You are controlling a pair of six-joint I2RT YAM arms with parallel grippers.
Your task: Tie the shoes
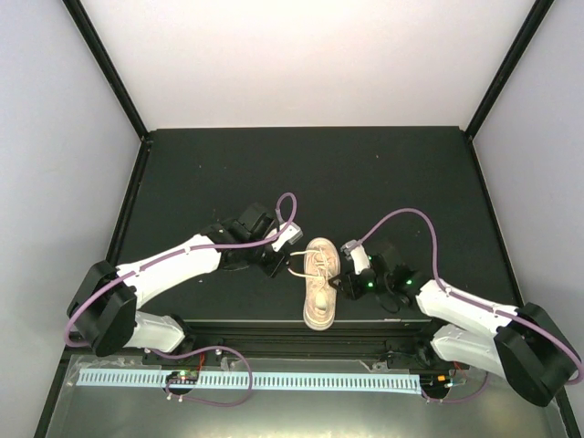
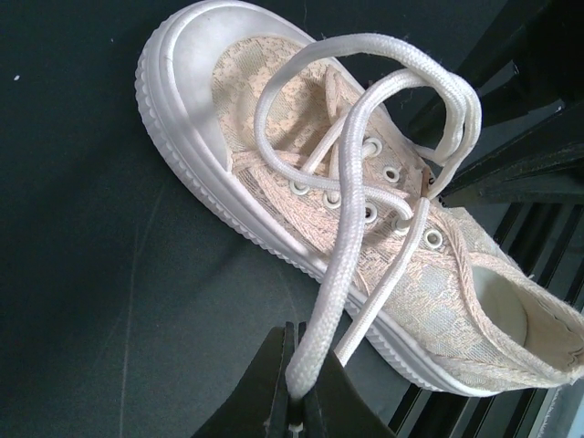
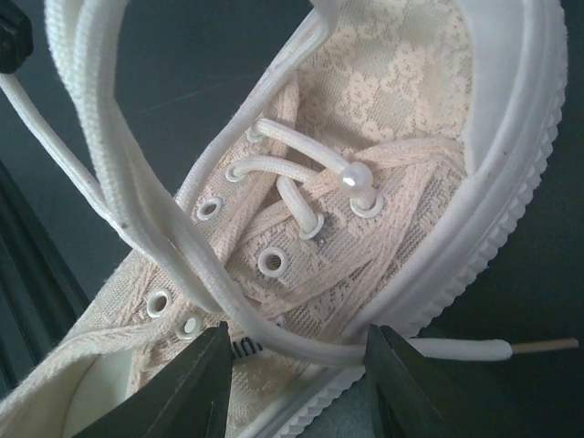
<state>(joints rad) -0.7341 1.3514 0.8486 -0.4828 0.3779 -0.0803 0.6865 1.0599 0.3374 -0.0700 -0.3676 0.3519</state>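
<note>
From above, the sneaker [image 1: 320,283] lies on the table [image 1: 365,173] (near edge, toe pointing away) between the left gripper [image 1: 281,265] and right gripper [image 1: 342,278]. Left wrist: jaws pinched on a lace [image 2: 338,265] end, shoe just ahead. Right wrist: jaws wide, straddling a strand beside the sole.

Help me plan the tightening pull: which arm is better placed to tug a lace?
Left: the left end effector is shut on a lace end; the right end effector is open, the other lace lying between its fingers.

The sneaker [image 2: 429,301] heel is cut off at the left wrist frame's edge. The lace [image 2: 330,274] end is mostly hidden between the left pincer [image 2: 297,401] fingers.
</note>
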